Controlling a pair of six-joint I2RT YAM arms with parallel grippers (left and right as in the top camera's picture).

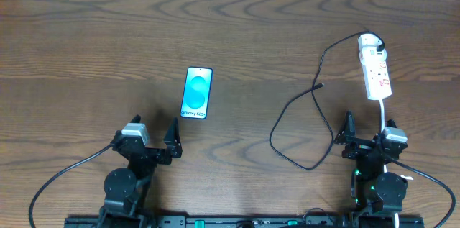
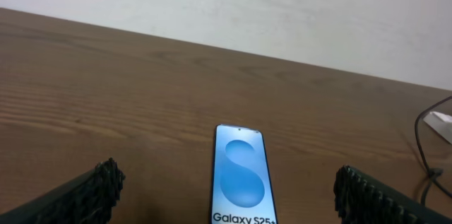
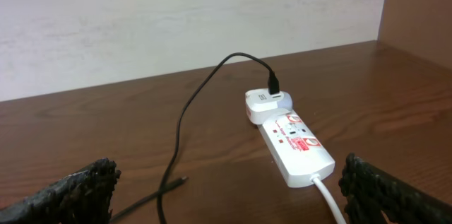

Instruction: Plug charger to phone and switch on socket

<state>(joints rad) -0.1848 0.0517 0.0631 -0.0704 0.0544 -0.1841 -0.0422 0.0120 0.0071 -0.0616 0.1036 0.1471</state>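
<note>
One phone is lying flat and screen-up around the middle of the table, a little toward the left edge. Its long sides are pointing from the far edge to the near edge, and the "Galaxy S25+" text is sitting at the nearer end. One socket is resting close to the right edge, toward the far right corner, with a white adapter sitting in its far end. One charger is running out of that adapter, arcing toward the left and spreading into a wide loose loop on the table between the phone and the socket. Its small plug tip is lying free on the wood, well apart from the phone. One thicker white cord is leaving the socket's near end and heading for the near edge, where it is passing right beside the right gripper. The cable loop is also reaching down near that gripper. Two arms are sitting low at the near edge. The left gripper is pointing at the phone just ahead of it, with its fingers spread wide and holding nothing. The right gripper is facing the socket, and its fingers are likewise gaping wide and carrying nothing. A pale wall is rising behind the far edge.
</note>
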